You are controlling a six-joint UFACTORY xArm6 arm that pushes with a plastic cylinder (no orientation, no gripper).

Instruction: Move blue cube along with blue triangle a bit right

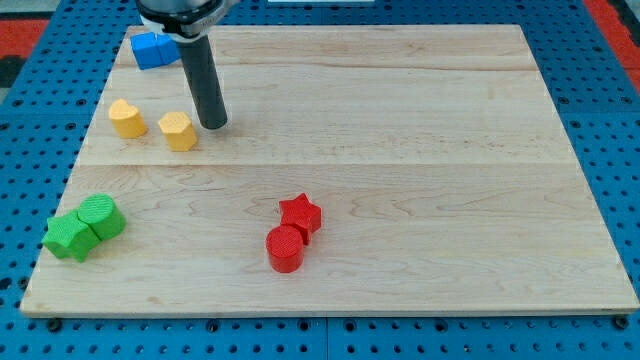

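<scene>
A blue block (153,50) lies at the board's top left corner; the rod hides part of it, so I cannot tell the blue cube from the blue triangle. My tip (212,124) rests on the board below and to the right of the blue block, just right of a yellow block (178,131).
A second yellow block (126,118) lies left of the first. A green cylinder (100,216) and a green block (68,238) sit at the lower left. A red star (301,214) and a red cylinder (285,248) sit at the lower middle. The wooden board (420,150) lies on a blue pegboard.
</scene>
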